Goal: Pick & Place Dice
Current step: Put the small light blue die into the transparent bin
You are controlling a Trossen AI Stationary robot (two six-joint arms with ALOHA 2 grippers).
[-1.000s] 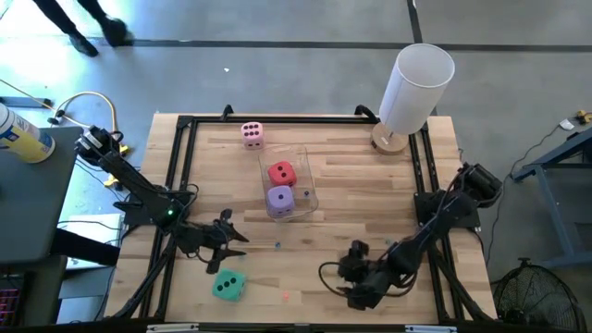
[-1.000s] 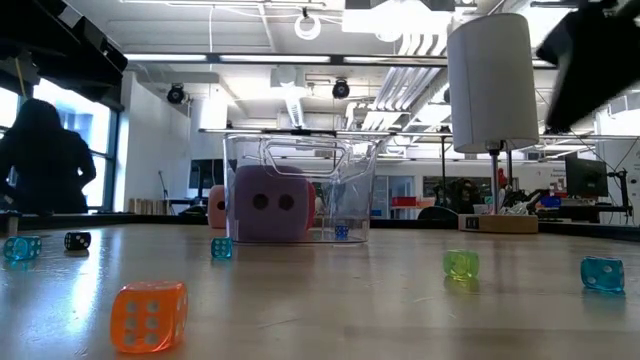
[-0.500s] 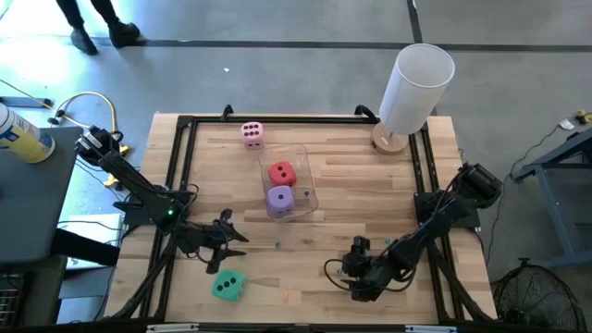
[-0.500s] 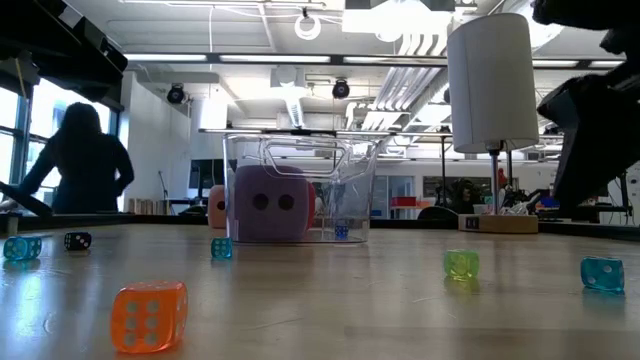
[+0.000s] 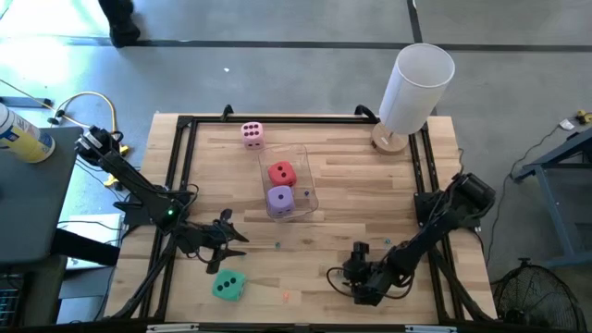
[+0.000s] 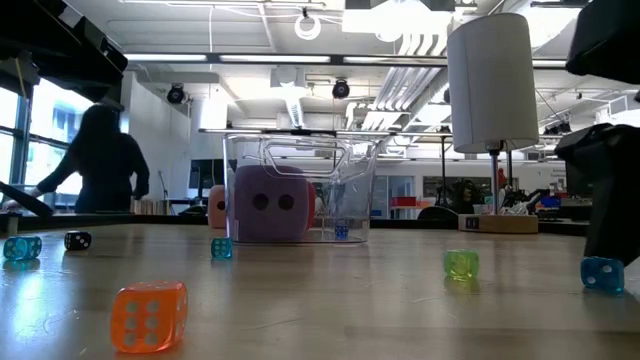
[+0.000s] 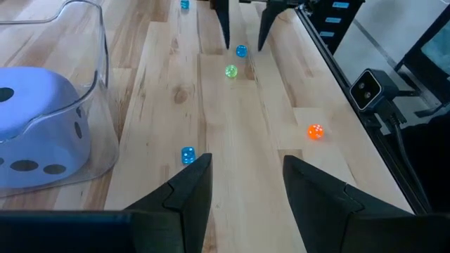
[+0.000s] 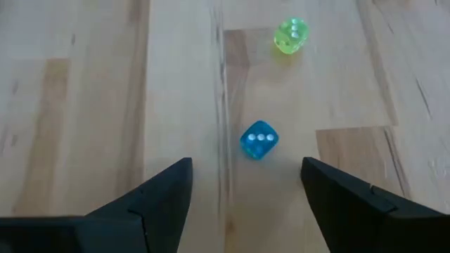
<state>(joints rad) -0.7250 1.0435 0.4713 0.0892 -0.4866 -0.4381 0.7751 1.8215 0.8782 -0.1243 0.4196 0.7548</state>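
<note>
The pink die (image 5: 252,134) sits on the table at the far side. The red die (image 5: 282,173) and the purple die (image 5: 280,200) lie in a clear tub (image 5: 302,176); the purple one shows through its wall (image 6: 268,203). The teal-green die (image 5: 228,285) rests on the table near the front left. My left gripper (image 5: 240,240) is open and empty just beyond it, toward the tub. My right gripper (image 8: 246,169) is open and low over the table at the front right (image 5: 353,268). A tiny blue die (image 8: 259,140) lies just ahead of its fingertips.
Tiny translucent dice lie scattered on the wood: green (image 8: 290,35), orange (image 6: 148,315), blue (image 7: 188,155). A white cylinder lamp (image 5: 416,85) stands at the far right corner. A black frame (image 5: 185,148) rims the table. A person (image 6: 100,160) stands in the room behind.
My right gripper has gone down toward the table at the front right, ending low beside the tiny blue die. The person in the room behind has walked along. The large dice and my left gripper have kept still.
</note>
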